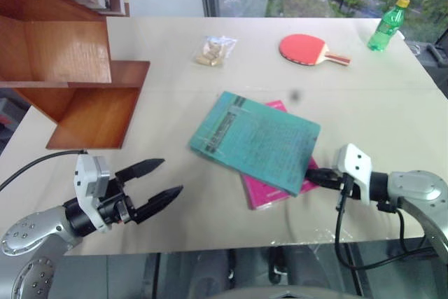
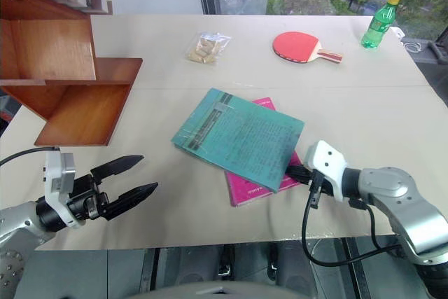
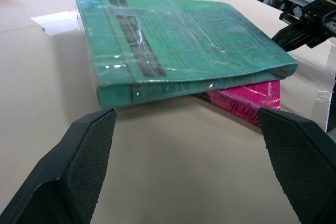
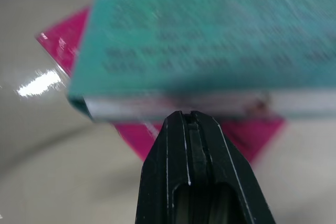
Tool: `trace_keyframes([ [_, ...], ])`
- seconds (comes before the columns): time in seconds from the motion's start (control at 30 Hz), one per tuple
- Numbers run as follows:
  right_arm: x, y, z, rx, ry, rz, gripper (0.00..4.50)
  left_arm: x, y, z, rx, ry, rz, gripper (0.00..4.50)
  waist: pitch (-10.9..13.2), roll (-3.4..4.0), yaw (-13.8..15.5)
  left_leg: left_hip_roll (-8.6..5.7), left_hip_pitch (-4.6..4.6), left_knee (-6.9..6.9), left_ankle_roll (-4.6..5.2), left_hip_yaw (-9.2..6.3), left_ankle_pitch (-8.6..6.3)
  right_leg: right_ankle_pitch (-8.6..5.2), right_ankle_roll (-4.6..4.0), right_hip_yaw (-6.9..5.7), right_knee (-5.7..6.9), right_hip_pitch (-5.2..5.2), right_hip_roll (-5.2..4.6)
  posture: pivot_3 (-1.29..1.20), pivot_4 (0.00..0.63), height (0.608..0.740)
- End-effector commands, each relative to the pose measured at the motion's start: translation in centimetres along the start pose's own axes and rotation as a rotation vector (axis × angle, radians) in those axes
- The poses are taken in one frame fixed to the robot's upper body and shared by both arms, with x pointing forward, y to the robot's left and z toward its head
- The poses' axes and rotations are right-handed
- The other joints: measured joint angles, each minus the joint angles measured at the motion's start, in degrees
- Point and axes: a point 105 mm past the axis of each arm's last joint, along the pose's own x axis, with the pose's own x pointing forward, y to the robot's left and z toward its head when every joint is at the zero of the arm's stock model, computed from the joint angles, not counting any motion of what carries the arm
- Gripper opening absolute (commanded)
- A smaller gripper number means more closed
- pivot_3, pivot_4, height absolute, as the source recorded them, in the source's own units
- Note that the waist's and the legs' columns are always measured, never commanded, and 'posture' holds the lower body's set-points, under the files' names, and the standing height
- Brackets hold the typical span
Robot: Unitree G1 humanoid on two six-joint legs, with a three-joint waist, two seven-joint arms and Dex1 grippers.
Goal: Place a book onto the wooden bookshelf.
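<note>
The book (image 1: 255, 140), a thin teal-green paperback with dark print, a glossy wrapped cover and white page edges, lies flat and askew on a magenta-pink book (image 1: 276, 190) on the beige table (image 1: 175, 68); the right gripper (image 1: 313, 175), fingers pressed together and empty, points at its near corner, just beside the white page edge; the left gripper (image 1: 159, 180), fingers spread, hovers apart from the spine side; the wooden bookshelf (image 1: 77, 82), reddish-brown, stands beyond the left gripper; a snack bag (image 1: 213, 51), red paddle (image 1: 308, 50) and green bottle (image 1: 388, 24) lie farther off.
</note>
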Motion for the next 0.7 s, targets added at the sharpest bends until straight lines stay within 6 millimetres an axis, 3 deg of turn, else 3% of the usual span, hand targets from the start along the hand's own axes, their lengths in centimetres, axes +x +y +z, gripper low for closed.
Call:
trace_keyframes([
  [0.03,0.9,0.7,1.5,-0.04,-0.055,0.027,0.04,0.2,-0.7,0.5,0.015,-0.01,-0.015,4.5,0.0,0.01,-0.02,0.0,0.0,0.0,0.0,0.0,0.0,0.0,0.0,0.0,0.0,0.0,0.0,0.0,0.15,0.74],
  [0.17,0.9,0.7,2.1,-0.048,-0.081,0.022,0.04,0.5,-0.9,0.0,-0.02,-0.002,-0.008,4.5,0.0,0.01,0.03,-0.01,0.0,0.0,0.0,0.01,0.0,0.05,-0.09,0.01,0.0,0.0,0.1,0.0,0.15,0.74],
  [0.27,-0.5,0.2,1.5,-0.073,-0.05,-0.024,0.04,0.8,-0.9,-0.3,-0.069,-0.003,0.013,4.5,0.0,0.01,0.14,-0.02,-0.01,0.0,0.0,-0.01,0.0,0.06,-0.11,-0.01,0.0,0.0,0.09,0.0,0.15,0.74],
  [0.37,-2.9,0.6,1.4,-0.031,-0.048,-0.014,0.82,1.2,-1.0,-0.6,-0.147,-0.006,0.033,4.5,0.0,0.0,0.29,-0.04,-0.03,0.0,0.0,-0.01,0.0,0.06,-0.1,-0.01,-0.01,0.01,0.07,0.0,0.15,0.74],
  [0.47,-5.1,1.2,1.8,-0.029,-0.056,-0.037,2.35,1.4,-1.0,-1.1,-0.256,0.0,0.049,4.5,0.0,0.0,0.33,-0.03,-0.01,0.01,0.01,-0.07,0.0,0.07,-0.1,-0.02,-0.01,0.06,-0.04,0.0,0.15,0.74],
  [0.6,-7.2,2.4,3.9,-0.06,-0.126,-0.03,4.19,2.2,-1.3,-2.3,-0.503,0.016,0.053,4.5,-0.01,0.0,0.03,0.04,0.06,0.01,0.0,-0.11,0.0,0.0,0.01,-0.02,0.03,0.09,-0.06,0.0,0.15,0.74],
  [0.7,-7.3,3.2,5.5,-0.102,-0.167,-0.012,4.19,3.5,-1.9,-3.0,-0.682,0.015,0.047,4.5,-0.02,0.0,0.02,0.04,0.15,0.01,0.02,-0.09,-0.01,0.0,0.03,0.03,0.1,0.13,-0.09,0.0,0.15,0.74],
])
